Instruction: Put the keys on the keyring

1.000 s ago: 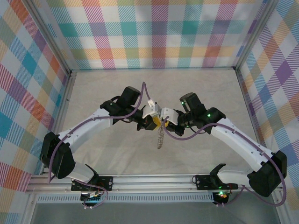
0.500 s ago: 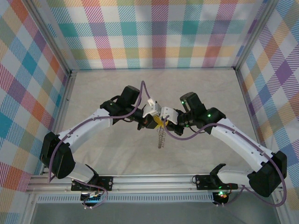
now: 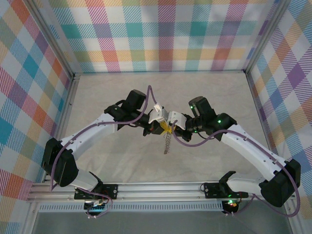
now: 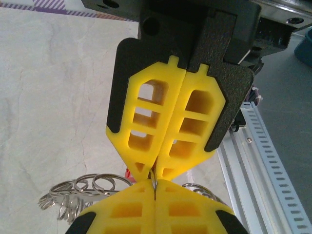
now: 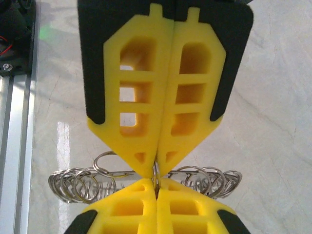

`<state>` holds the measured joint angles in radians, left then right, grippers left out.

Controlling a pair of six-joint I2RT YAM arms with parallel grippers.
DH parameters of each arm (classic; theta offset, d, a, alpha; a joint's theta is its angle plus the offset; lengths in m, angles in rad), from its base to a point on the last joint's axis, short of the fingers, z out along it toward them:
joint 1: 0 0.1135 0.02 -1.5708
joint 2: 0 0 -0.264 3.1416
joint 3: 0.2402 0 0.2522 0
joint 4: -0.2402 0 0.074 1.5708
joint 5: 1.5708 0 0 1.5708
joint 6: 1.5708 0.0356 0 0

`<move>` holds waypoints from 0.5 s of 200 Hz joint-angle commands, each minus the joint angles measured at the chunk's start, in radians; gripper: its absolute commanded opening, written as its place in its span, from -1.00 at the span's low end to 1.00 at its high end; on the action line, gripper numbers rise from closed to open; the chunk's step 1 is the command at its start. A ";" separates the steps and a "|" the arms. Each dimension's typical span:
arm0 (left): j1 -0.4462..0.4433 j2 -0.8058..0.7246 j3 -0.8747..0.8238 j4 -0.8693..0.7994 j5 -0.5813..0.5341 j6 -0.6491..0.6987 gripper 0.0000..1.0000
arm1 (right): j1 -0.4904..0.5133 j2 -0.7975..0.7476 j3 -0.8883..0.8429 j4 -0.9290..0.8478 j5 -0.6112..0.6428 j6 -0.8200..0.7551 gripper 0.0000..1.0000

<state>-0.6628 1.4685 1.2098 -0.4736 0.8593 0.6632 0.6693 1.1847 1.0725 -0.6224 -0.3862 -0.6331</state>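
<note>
Step, likely: steady the keyring [image 5: 78, 185] | left fingers [image 4: 163, 112] were shut, pinching its thin wire | right fingers [image 5: 148, 142] pinched the same wire, tip to tip | rings hung at 6 o'clock under the tips, above the surface [image 3: 107, 92] | tip: grip tight, move slowly, no twisting

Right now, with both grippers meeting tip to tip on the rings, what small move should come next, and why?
Probably a slight sideways nudge of the left gripper against the clamped right gripper. Both are shut on one thin wire ring at the same spot, linked silver rings fanning out either side, so a small shear might part its coil.
</note>
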 commanded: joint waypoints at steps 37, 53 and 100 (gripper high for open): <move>-0.011 -0.089 -0.051 0.053 0.019 -0.034 -1.00 | -0.009 -0.077 -0.064 0.200 -0.034 0.053 -0.58; 0.001 -0.111 -0.079 0.125 0.045 -0.076 -1.00 | -0.019 -0.106 -0.093 0.222 -0.032 0.061 -0.53; 0.015 -0.160 -0.149 0.287 0.120 -0.119 -1.00 | -0.027 -0.126 -0.106 0.204 -0.050 0.065 -0.72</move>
<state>-0.6510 1.3563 1.0878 -0.3069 0.8845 0.5816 0.6540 1.0695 0.9756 -0.4679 -0.4129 -0.5823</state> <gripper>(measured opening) 0.049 0.158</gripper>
